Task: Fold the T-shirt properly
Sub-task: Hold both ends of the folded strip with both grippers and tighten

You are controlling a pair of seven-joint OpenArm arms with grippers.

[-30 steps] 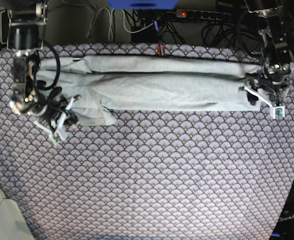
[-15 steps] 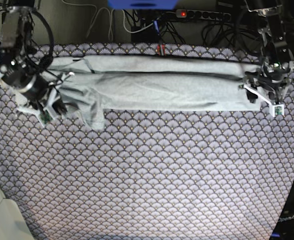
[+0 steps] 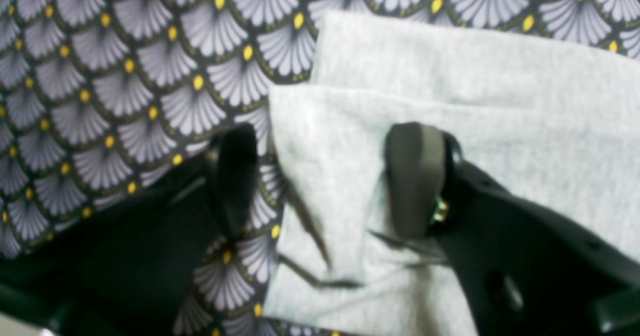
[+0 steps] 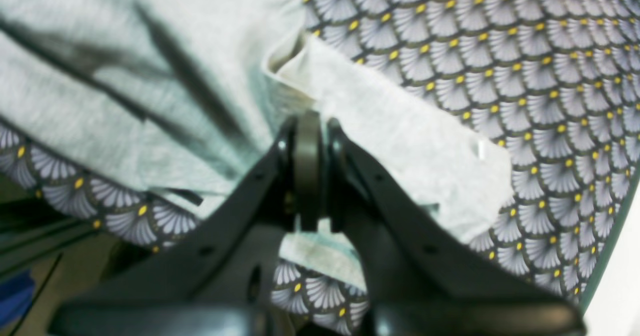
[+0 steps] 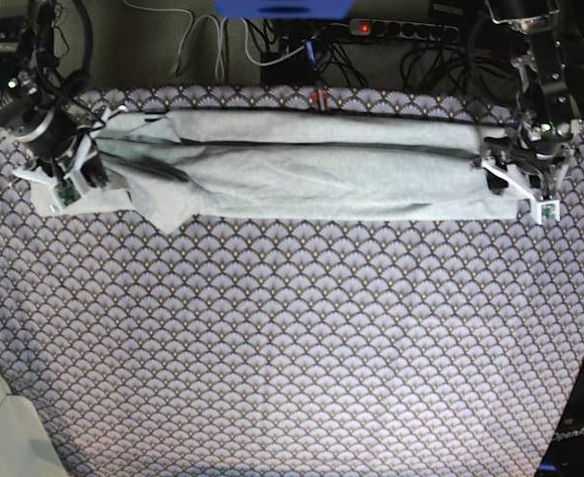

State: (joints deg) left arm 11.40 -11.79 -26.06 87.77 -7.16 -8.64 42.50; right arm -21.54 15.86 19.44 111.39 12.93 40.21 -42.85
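- Base view: your T-shirt (image 5: pixel 322 184) lies as a long, low band across the far part of the desk, on the scale-patterned tablecloth (image 5: pixel 302 348). Its end on your left is fairly square; the one on your right is rumpled, with a flap sticking out toward the near side.
- Your right hand (image 4: pixel 320 120) has its fingers together, pinching a gathered ridge of the grey cloth at that rumpled end.
- Your left hand (image 3: pixel 322 171) stands with its fingers apart over the other end, one beyond the edge and one above the fabric. Nothing is clamped there, and you cannot tell whether the fingertip touches the cloth.
- The step in hand looks like drawing the loose flap in line with the band. Keep the right pinch firm and pull outward along the band, low over the desk, so the folds come straight rather than bunch.
- Lay the flap down flat before you let go; open only a little, then lift straight up, or the fingers may drag a layer back out.
- Watch the dark creases beside the pinch: layers there seem to be gathered on one another, and a hard tug could shift the whole band.
- If the band starts to slide, press or grip its other end lightly with your left hand as an anchor, taking all layers, since the upper one sits slightly askew there.
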